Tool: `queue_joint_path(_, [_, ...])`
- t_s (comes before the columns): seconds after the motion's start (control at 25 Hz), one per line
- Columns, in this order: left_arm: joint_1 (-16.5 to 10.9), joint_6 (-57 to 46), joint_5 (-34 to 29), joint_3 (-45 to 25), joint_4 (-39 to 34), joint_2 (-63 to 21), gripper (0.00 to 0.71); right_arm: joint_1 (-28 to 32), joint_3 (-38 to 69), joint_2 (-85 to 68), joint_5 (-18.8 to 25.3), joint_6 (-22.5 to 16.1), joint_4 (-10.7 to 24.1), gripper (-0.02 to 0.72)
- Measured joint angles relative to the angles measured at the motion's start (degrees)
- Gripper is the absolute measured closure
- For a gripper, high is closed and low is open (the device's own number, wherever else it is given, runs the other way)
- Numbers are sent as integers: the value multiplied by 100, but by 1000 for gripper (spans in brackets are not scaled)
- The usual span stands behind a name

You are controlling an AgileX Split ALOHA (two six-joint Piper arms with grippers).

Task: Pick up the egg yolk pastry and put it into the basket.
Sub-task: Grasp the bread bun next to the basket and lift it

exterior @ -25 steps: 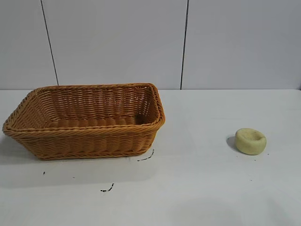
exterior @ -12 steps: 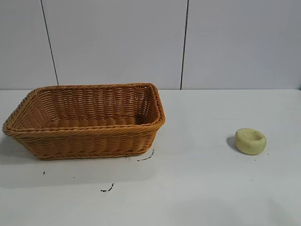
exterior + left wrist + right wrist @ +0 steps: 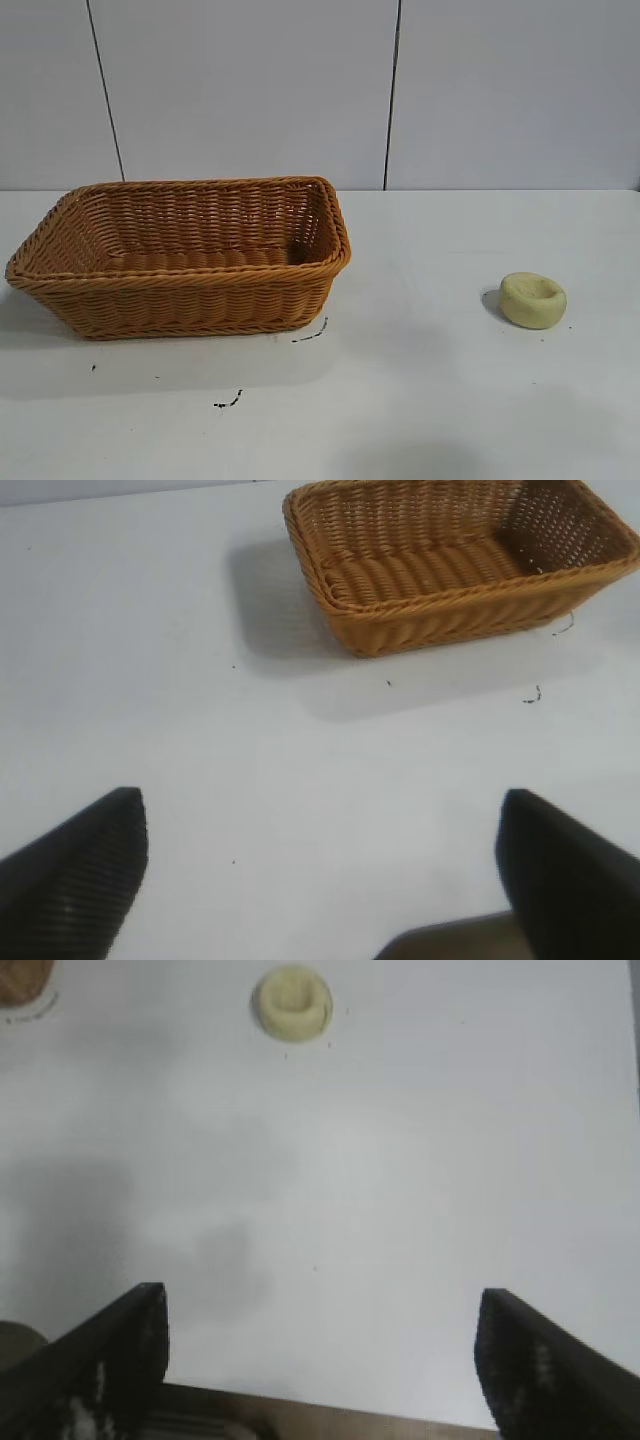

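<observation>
The egg yolk pastry [image 3: 533,299] is a small pale yellow puck with a dimpled top, lying on the white table at the right. It also shows far off in the right wrist view [image 3: 291,1003]. The basket [image 3: 180,255] is a large orange-brown wicker basket at the left, upright and empty; it also shows in the left wrist view [image 3: 455,565]. Neither gripper shows in the exterior view. My right gripper [image 3: 322,1335] is open and empty, over the table's near edge, well short of the pastry. My left gripper [image 3: 322,855] is open and empty, well away from the basket.
The white table [image 3: 420,380] has a few small black marks [image 3: 229,402] in front of the basket. A grey panelled wall [image 3: 250,90] stands behind. The table's brown front edge [image 3: 330,1415] shows below my right gripper.
The pastry and the basket have not moved. A faint shadow has grown on the table at the front right.
</observation>
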State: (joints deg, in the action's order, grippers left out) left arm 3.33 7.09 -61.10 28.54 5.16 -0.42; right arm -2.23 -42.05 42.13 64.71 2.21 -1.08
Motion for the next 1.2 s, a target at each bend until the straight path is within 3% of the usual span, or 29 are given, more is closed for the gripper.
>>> queue_joint_path(0.28, [0, 0, 0, 0, 0, 0, 15, 0, -1032, 2720, -735, 0, 0, 120])
queue_joint_path(0.64, [0, 0, 0, 0, 0, 0, 15, 0, -2686, 5390, -1024, 24, 153, 120])
queue_joint_path(0.88, [0, 0, 0, 0, 0, 0, 15, -46, -3518, 6404, -1058, 24, 141, 120])
queue_joint_path(1.2, [0, 0, 0, 0, 0, 0, 15, -499, -3655, 7076, -1308, 124, 108, 120])
